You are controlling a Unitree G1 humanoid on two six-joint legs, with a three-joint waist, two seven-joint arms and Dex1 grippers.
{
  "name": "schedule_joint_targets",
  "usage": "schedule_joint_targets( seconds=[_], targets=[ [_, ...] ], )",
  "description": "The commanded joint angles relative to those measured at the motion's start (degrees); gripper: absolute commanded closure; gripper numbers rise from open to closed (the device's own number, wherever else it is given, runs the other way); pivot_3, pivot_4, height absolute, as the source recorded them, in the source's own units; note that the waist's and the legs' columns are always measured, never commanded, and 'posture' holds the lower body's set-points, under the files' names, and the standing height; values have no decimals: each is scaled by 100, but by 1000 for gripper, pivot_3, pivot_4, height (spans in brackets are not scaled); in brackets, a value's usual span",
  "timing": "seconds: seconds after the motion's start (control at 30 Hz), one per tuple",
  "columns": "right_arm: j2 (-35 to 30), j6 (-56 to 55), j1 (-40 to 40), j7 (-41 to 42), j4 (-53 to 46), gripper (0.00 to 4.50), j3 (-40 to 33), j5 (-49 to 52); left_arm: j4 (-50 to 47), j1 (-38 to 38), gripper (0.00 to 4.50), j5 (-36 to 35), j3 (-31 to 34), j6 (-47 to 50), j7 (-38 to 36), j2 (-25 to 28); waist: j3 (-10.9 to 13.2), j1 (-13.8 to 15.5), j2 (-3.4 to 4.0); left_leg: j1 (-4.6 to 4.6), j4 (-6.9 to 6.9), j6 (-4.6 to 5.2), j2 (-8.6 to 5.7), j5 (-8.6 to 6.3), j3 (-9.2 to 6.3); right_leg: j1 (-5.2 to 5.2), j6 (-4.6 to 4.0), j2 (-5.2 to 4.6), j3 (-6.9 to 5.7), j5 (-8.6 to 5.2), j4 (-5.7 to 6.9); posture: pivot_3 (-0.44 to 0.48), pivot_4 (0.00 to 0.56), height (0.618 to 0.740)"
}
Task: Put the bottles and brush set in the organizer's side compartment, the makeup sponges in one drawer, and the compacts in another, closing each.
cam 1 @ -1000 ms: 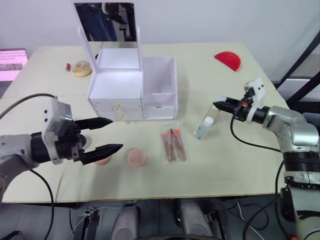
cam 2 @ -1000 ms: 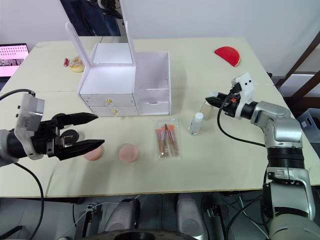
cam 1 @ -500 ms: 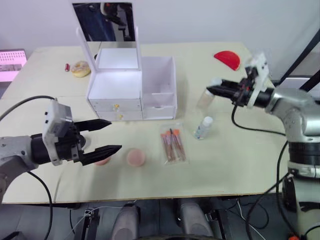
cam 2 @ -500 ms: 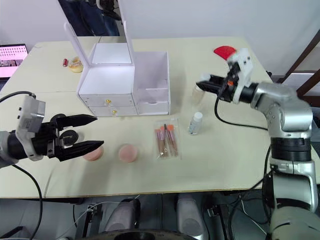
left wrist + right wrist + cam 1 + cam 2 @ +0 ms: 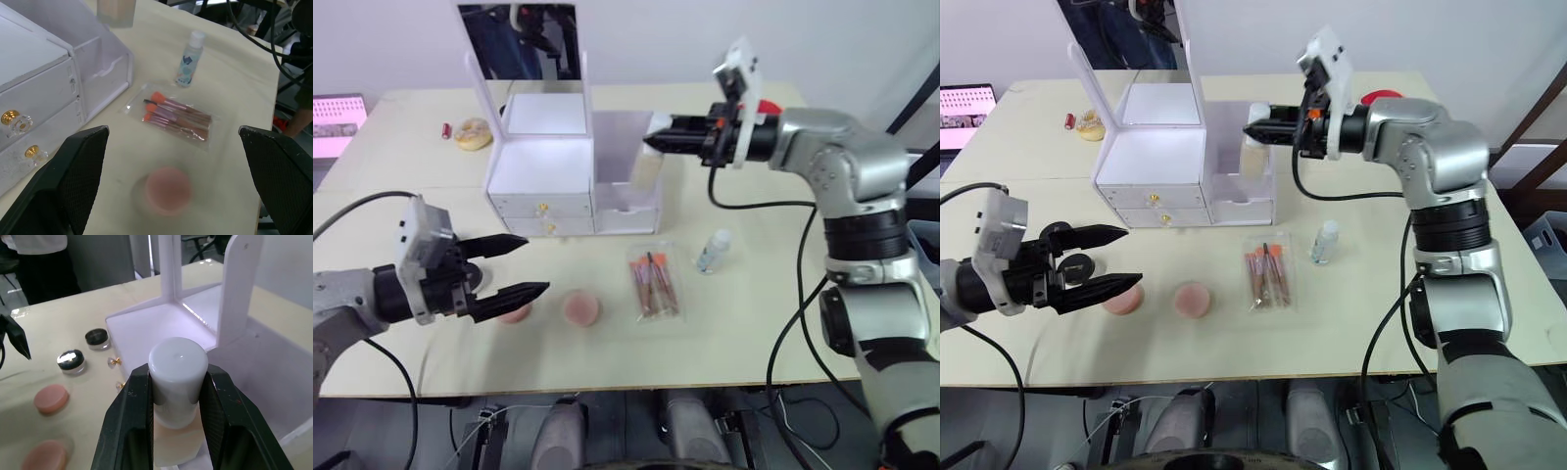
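**Bottle held above the organizer's side compartment**

Our right claw (image 5: 653,145) is clamped on the white-capped bottle (image 5: 177,396), holding it over the side compartment (image 5: 628,162) of the organizer (image 5: 543,171), which stands toward the counter's (image 5: 754,304) far edge. Our left claw (image 5: 514,266) is spread apart with nothing in it, near the counter's left front. Just past it lie two pink sponges (image 5: 579,307). The brush set (image 5: 652,282) and a small clear bottle (image 5: 712,251) lie mid-counter, in front of the organizer.
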Motion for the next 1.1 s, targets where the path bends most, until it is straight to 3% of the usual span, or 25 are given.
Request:
schedule_joint_targets(
  seconds=[0.03, 0.23, 0.57, 1.1],
  targets=[
    [152, -850, -376, 438, 697, 3733, 155, -369, -142, -3, 0, -55, 136, -85, 52, 1, 0, -5, 1, -1, 0, 0, 0, 0, 0, -1, 0, 0, 0, 0, 1, 0, 150, 739],
    [564, -2018, -766, 901, 2152, 3733, 353, -952, -238, 86, 0, -141, 230, -52, 138, 4, 1, -14, 1, 0, -2, 0, 0, 0, 0, -2, 1, 1, 0, 1, 3, 0, 150, 739],
    [915, -3057, -1108, 1132, 3662, 3733, 385, -1676, -364, 39, 0, -370, 488, 36, 411, 68, 1, -8, 2, -1, -1, -1, 0, 1, 0, -4, 1, 1, 0, 1, 4, 0, 150, 739],
    [1050, -3506, -1279, 1077, 4693, 3733, 199, -2161, -395, -77, 0, -593, 492, 26, 679, 149, 2, -133, 3, 1, -3, -1, 0, 1, -1, -3, 2, 1, 0, 1, 6, 0, 150, 739]
  ],
)
